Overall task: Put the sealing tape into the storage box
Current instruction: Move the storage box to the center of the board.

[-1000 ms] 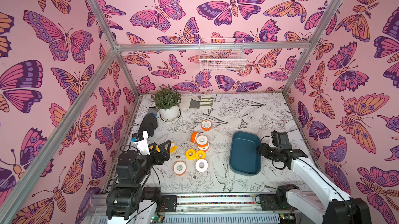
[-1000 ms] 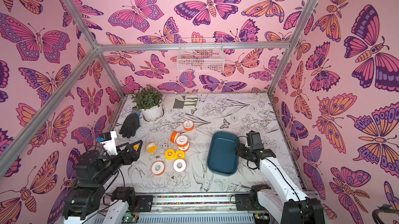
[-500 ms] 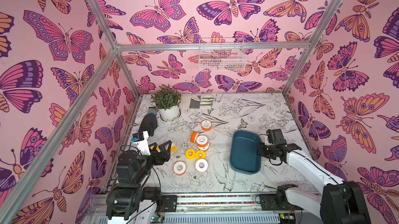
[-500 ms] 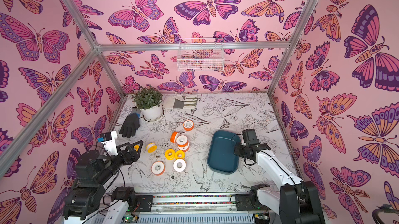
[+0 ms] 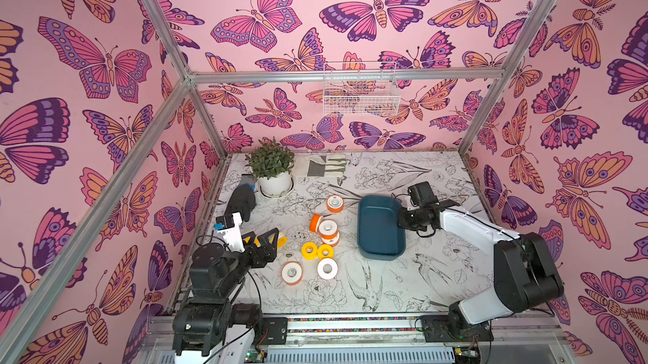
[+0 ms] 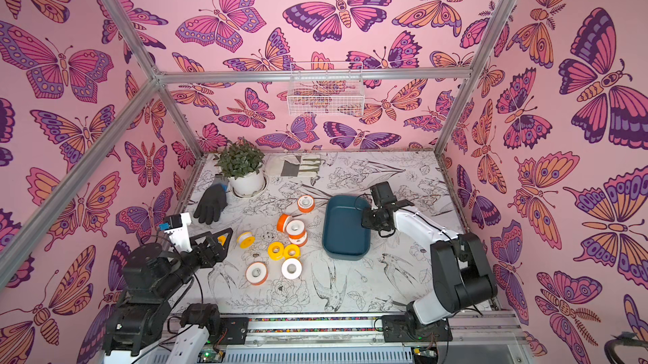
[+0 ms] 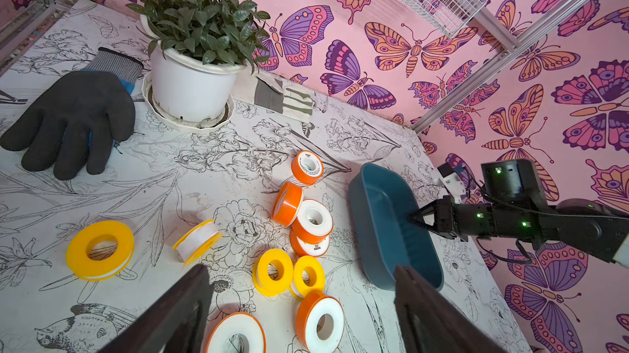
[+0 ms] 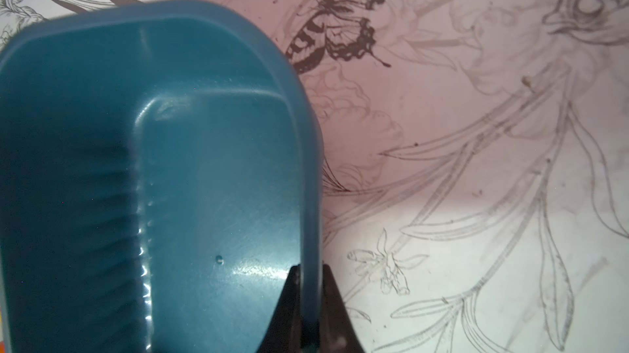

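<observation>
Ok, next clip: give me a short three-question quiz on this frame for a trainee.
1. True or false: the box already holds tape.
2. Which fingers clamp the box rim? A: the left fingers. B: the right fingers.
3. Fill in: the black glove lies beside the potted ___.
Key: 1 false, the box is empty. 2 B. 3 plant.
</observation>
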